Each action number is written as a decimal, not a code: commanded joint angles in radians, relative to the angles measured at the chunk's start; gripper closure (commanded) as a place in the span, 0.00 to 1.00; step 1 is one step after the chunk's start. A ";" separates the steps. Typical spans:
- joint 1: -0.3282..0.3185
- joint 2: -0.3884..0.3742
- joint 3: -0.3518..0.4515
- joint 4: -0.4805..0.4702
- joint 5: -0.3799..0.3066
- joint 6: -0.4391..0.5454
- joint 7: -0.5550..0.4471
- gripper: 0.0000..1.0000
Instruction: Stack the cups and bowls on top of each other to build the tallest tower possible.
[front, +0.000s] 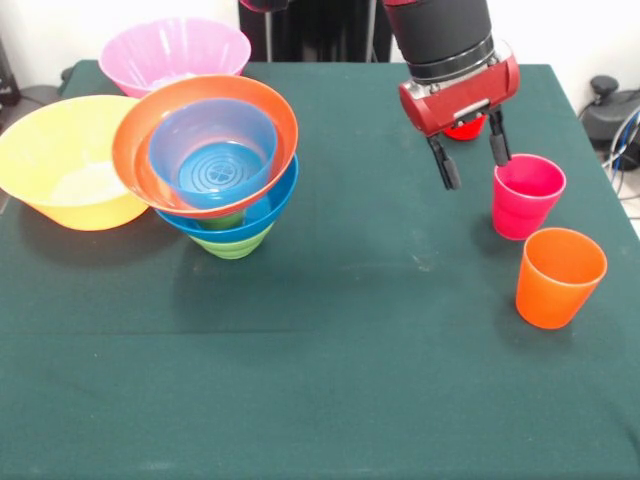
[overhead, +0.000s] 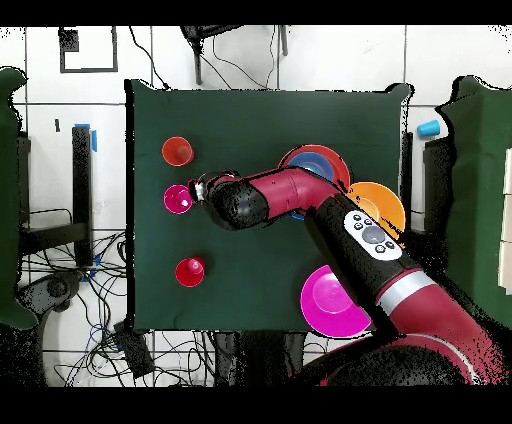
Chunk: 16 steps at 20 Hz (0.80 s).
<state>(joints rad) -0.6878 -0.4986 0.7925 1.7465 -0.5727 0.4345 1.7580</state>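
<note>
At left on the green table (front: 330, 380), the big yellow-orange bowl (front: 65, 160) sits against the table's left edge, and the big pink bowl (front: 175, 52) stands behind it near the far edge. Just right of the yellow-orange bowl, and overlapping it in the front view, rises the tower (front: 222, 160): small green bowl (front: 232, 243) at the base, wide blue bowl (front: 270, 215) on it, then the shallow orange-red bowl (front: 160, 125) tilted toward the camera, with the small translucent blue bowl (front: 212, 152) nested inside. A broad bare stretch of cloth separates the tower from the gripper (front: 470, 155), which hangs above the table with both fingers spread apart and nothing between them. Its right-hand finger stands just beside the rim of the magenta-pink cup (front: 526, 195). Behind the gripper body, part of the red cup (front: 465, 130) shows. Nearest the right edge stands the orange cup (front: 558, 277), upright, just in front of the magenta-pink cup. The nearest strip of the table lies open.
</note>
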 joint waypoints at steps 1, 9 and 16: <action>0.005 0.128 0.012 -0.013 -0.040 0.003 -0.094 0.00; 0.003 0.168 0.029 -0.032 -0.069 -0.065 -0.079 0.00; 0.017 0.212 -0.004 -0.068 -0.091 -0.046 -0.097 0.00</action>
<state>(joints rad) -0.6873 -0.3401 0.8129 1.7454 -0.5835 0.4010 1.7580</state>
